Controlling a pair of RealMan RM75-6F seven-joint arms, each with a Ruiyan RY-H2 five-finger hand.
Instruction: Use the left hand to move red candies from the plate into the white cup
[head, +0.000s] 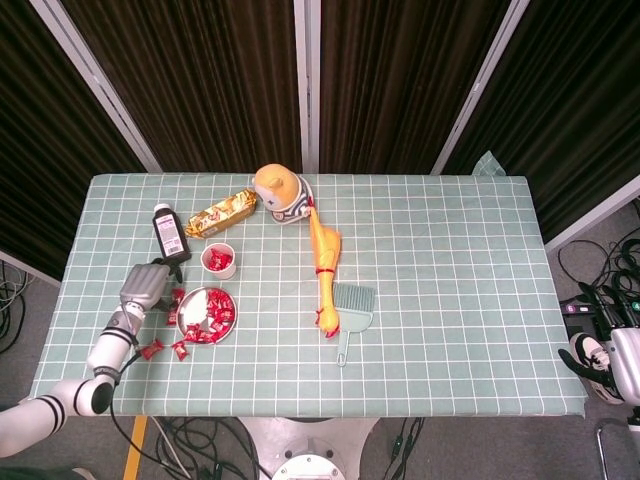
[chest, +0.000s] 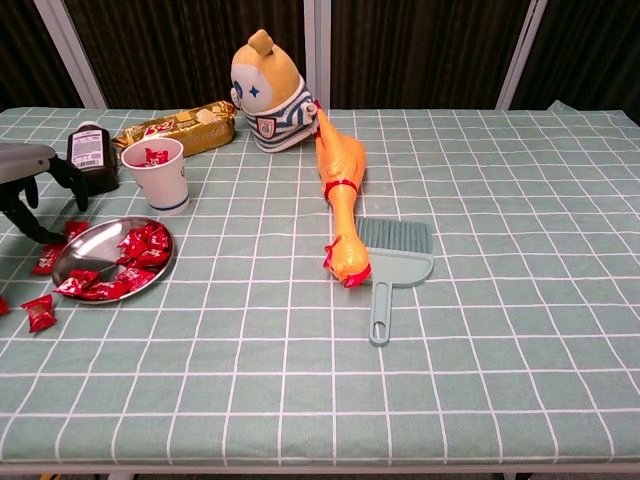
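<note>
On the table (chest: 480, 330), left hand (chest: 30, 180) hovers spread, empty.

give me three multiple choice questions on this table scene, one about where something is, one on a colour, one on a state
1. Where is the white cup?
A. just behind the plate
B. beside the brush
C. at the table's right edge

2. What colour is the brush?
A. red
B. pale teal
C. black

3. What is the left hand doing?
A. holding the bottle
B. resting inside the cup
C. hanging by the plate's left rim with fingers apart, nothing in it

Answers:
1. A, since the cup stands just beyond the plate in the chest view.
2. B, since its bristles and handle are pale teal.
3. C, since its dark fingers point down beside the plate and no candy shows in them.
</note>
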